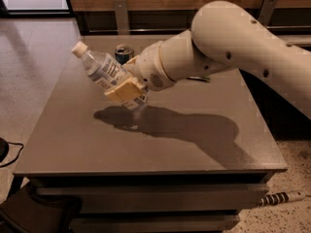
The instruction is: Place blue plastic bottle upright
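Noted blue plastic bottle tilted over the left-centre of the table, white cap high and to the left, base low and to the right, just above its own shadow; cannot tell whether base touches the top. Found gripper clamped across the bottle's lower body, tan finger pad flat against the label. Logged pale arm reaching in from the right. Spotted blue-and-silver can upright behind the bottle, near the table's far edge.
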Tool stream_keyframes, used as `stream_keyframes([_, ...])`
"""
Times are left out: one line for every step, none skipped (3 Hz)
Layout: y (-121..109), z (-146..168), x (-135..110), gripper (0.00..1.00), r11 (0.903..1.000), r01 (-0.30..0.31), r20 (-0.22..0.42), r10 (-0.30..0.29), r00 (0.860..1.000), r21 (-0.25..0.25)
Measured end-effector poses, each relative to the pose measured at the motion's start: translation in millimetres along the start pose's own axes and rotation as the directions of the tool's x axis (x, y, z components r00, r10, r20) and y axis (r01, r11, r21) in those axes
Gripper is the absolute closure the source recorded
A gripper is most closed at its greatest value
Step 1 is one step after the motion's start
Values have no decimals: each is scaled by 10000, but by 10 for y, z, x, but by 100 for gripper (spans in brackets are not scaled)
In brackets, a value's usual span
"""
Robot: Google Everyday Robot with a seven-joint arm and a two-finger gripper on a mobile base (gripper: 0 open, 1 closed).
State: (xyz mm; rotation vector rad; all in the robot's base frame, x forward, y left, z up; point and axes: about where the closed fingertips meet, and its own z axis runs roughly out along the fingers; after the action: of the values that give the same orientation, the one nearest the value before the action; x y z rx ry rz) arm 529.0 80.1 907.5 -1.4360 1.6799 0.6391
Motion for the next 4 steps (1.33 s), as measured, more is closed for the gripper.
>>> stream_keyframes([44,-83,-2,100,9978,517,1108,-559,9923,405])
stream_keyframes([168,-122,-41,100,9972,515,2491,-633,9664,535])
stream_keyframes([199,-102,-29,100,9993,38,3361,-161,9417,373])
stream_keyframes([237,9,-47,100,9960,-890,4520,735,8890,129])
